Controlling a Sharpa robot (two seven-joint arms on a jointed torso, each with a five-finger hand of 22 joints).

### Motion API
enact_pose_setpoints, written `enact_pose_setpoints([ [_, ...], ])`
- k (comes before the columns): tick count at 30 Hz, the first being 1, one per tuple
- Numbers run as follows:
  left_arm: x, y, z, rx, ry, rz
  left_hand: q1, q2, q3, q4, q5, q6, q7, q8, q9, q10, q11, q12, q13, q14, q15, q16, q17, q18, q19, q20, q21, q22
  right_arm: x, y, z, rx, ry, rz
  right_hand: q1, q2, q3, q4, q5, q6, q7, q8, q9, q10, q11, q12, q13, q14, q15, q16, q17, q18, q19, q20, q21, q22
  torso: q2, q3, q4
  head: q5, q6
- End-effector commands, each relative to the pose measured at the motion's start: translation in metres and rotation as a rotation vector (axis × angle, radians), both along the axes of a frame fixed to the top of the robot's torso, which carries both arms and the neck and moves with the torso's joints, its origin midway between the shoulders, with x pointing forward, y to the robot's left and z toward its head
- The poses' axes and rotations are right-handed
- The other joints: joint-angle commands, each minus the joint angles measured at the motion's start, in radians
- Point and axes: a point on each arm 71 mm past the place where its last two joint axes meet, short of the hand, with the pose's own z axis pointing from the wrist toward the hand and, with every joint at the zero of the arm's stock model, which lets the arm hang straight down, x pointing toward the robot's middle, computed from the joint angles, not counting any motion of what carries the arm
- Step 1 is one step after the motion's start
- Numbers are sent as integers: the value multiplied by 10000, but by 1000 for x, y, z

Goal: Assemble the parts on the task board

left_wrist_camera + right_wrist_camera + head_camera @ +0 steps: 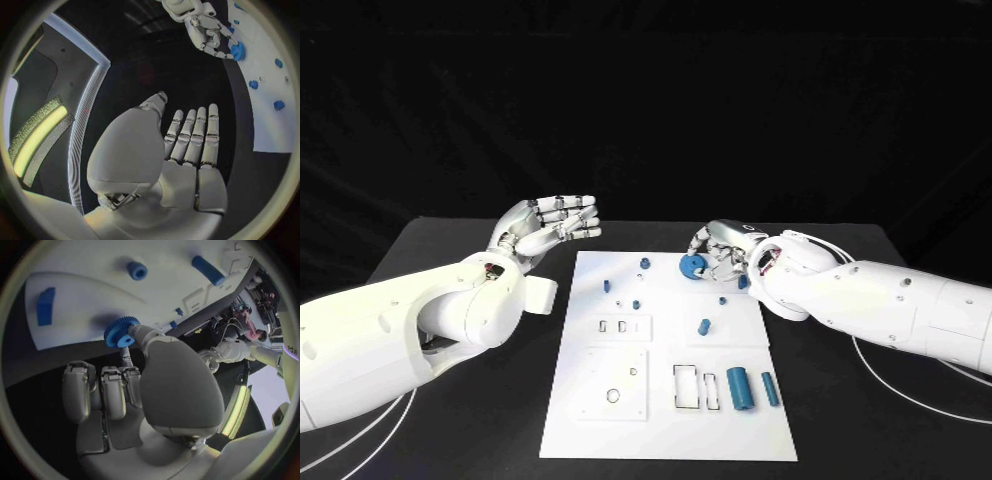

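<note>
One small blue gear (121, 332) is the piece you have in hand: your right hand (723, 250) pinches it between the thumb and a fingertip, with the other fingers curled in beneath, and carries it over the far end of the task board (672, 420), close to the board's edge nearest that hand. Judge it light and rigid, probably hard plastic, so it should neither sag nor crush; the toothed rim gives the fingertips some bite, but the flat faces look smooth and such a small disc could twist or slip out of a two-point pinch. Hold it by the rim or across the faces, keeping the centre hole free, since that hole likely has to drop over a peg. Just beyond your fingertips several small blue pegs (645, 263) stand on the board, and farther off, toward its near end, two blue cylinders (738, 386) lie side by side next to rectangular slots. Your left hand (554, 224) hovers off the board's opposite long edge, fingers straight and close together, palm bare, holding nothing.
</note>
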Motion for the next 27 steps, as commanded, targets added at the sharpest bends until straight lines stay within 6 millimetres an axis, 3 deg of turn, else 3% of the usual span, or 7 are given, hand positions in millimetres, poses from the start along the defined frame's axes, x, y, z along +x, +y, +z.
enact_pose_setpoints([
  [1,0,-3,2,-60,-101,-208,32,-49,17,33,-44,-30,633,-34,-4,-20,4,-51,-8,-16,36,-62,13,56,17,16,6,-13,-5,18,8,-310,-1186,256,-141,-6,76,-33,-68,526,-220,79,136,476,-63,39,1940,1056,-91,32,2604,-116,121,-38,41,1226,3,6,17,16,9],
  [13,0,-6,1,-79,-91,-269,56,-39,30,21,-45,-10,626,-32,-1,-21,4,-50,-8,-17,37,-69,14,56,15,16,4,-19,-12,70,9,-346,-1583,1004,-265,-18,139,-85,-150,515,-225,76,141,476,-71,33,1937,1057,-102,33,2608,-117,127,-51,42,1233,17,-4,24,24,-1],
  [27,1,-8,1,-87,-78,-303,56,-39,30,21,-45,-10,626,-32,-1,-21,4,-50,-8,-17,37,-69,14,56,15,16,4,-19,-10,91,-9,-637,-1275,1170,-385,-38,188,-128,-203,458,-211,44,134,476,-62,29,1936,1055,-99,32,2603,-113,117,-55,23,1221,17,5,13,93,-73],
])
